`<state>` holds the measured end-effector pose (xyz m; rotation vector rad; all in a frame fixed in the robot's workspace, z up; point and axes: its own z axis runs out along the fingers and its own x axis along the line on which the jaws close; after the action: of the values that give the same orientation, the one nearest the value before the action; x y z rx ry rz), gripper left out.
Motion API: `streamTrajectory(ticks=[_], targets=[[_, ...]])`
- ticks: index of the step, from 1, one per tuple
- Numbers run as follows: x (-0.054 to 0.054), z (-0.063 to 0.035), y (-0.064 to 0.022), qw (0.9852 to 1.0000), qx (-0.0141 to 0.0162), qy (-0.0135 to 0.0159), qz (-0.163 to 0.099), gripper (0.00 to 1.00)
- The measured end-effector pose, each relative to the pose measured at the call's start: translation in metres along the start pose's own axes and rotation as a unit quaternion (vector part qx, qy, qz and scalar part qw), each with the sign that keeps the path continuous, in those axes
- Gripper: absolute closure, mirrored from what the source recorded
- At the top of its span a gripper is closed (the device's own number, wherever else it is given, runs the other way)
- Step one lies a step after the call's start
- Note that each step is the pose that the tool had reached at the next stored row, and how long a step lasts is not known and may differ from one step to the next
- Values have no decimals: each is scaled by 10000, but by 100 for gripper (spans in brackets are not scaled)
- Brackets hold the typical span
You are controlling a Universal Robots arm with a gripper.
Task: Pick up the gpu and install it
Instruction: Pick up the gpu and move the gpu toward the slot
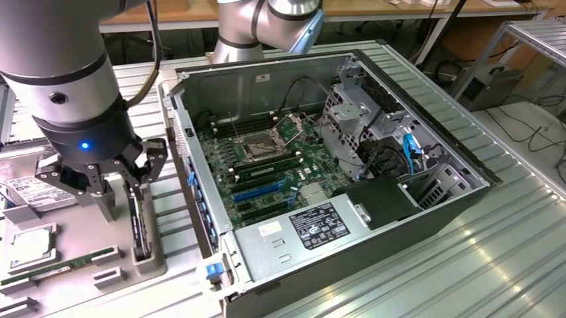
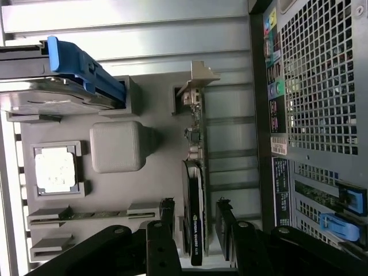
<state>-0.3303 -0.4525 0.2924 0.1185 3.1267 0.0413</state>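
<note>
Black gripper fingers fill the foreground of the wrist view, and they're spread wide, one on each side of the gpu. Jaws released, nothing gripped, and daylight shows between each finger and the card.

And the gpu stands on edge in the grey tray, slotted along the tray's side nearest the computer case. Its silver bracket pokes up at the end far from the fingers, and the black cooler sits right between them, with white lettering along its edge.

Over to the exterior view: the arm's dark wrist looms large, blue light glowing, and the gripper is down at the tray, straddling the gpu. The card is not lifted; it sits in its slot.

Elsewhere in the tray, a square processor lies flat in its pocket, well apart from the gpu. A green memory stick rests in a narrow slot beside the processor. A hard drive with a blue handle occupies the tray's end beyond the bracket. A plain grey block rises mid-tray.

Just beside the tray, on the exterior view's right of it, the computer case lies open on the ribbed metal table, its green motherboard exposed, with a labelled power supply at the near end.
</note>
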Motion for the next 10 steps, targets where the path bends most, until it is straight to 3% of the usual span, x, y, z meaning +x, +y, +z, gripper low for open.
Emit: streamTrajectory(ticks=[4, 10], targets=[[-16, 74, -5, 10000, 2, 17, 0, 58], [-35, 205, -8, 10000, 1, 18, 0, 58]])
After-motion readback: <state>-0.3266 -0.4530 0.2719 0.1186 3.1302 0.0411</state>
